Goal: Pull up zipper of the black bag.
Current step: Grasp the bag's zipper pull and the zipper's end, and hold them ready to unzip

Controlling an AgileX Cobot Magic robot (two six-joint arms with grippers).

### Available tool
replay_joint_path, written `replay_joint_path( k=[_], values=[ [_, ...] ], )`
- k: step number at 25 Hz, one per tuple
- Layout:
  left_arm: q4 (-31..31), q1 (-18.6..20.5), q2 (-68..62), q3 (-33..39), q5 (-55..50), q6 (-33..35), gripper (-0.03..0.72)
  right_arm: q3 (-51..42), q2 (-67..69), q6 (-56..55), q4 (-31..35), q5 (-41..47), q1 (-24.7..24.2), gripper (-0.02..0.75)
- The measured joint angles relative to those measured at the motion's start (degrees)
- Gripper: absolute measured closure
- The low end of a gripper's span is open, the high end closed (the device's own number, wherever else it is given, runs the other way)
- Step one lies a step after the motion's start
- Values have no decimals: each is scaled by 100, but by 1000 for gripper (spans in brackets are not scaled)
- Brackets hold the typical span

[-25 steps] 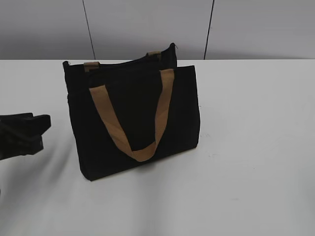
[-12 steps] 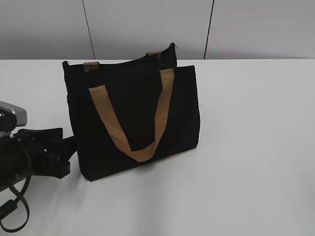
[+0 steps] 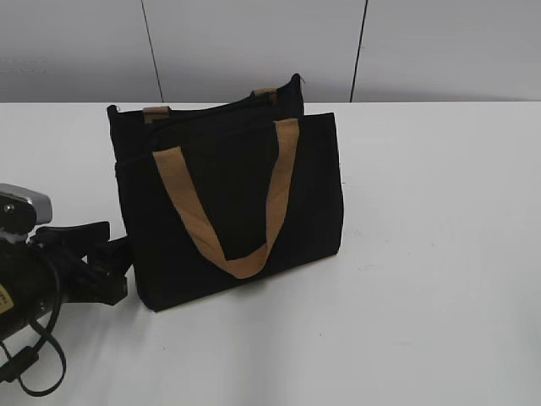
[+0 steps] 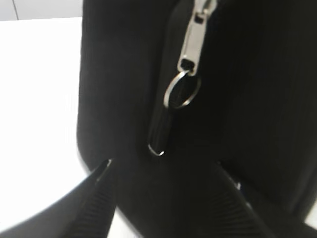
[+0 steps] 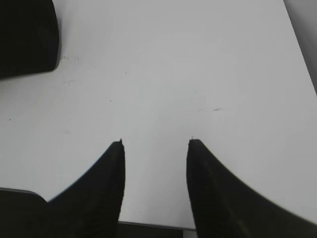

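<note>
The black bag (image 3: 232,203) stands upright on the white table, one tan webbing handle (image 3: 228,216) hanging down its front. My left gripper (image 3: 117,266) is low at the bag's left end, almost touching it. In the left wrist view the bag's end (image 4: 114,74) fills the frame. The silver zipper slider (image 4: 194,37) with its ring pull (image 4: 182,90) hangs on the black track, above and ahead of my open left gripper (image 4: 162,164). Nothing is between the fingers (image 4: 96,198). My right gripper (image 5: 156,144) is open and empty over bare table, out of the exterior view.
The white table (image 3: 423,254) stretches to the right of the bag, with a grey panelled wall (image 3: 254,42) behind. In the right wrist view a corner of the bag (image 5: 27,37) shows at the top left and the table's near edge (image 5: 153,227) lies below the fingers.
My left arm has come in from the left edge to the bag's lower left end. In the last half second it shifted only slightly. The bag has not moved.
</note>
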State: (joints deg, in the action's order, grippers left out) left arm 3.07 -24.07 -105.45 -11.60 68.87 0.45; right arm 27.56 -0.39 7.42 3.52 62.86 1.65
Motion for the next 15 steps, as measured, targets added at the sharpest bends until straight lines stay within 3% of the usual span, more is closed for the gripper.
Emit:
replay_joint_path(
  k=[15],
  values=[
    [-59,0,-447,-460,57,0,253,0,0,0,0,0,0,411]
  ],
)
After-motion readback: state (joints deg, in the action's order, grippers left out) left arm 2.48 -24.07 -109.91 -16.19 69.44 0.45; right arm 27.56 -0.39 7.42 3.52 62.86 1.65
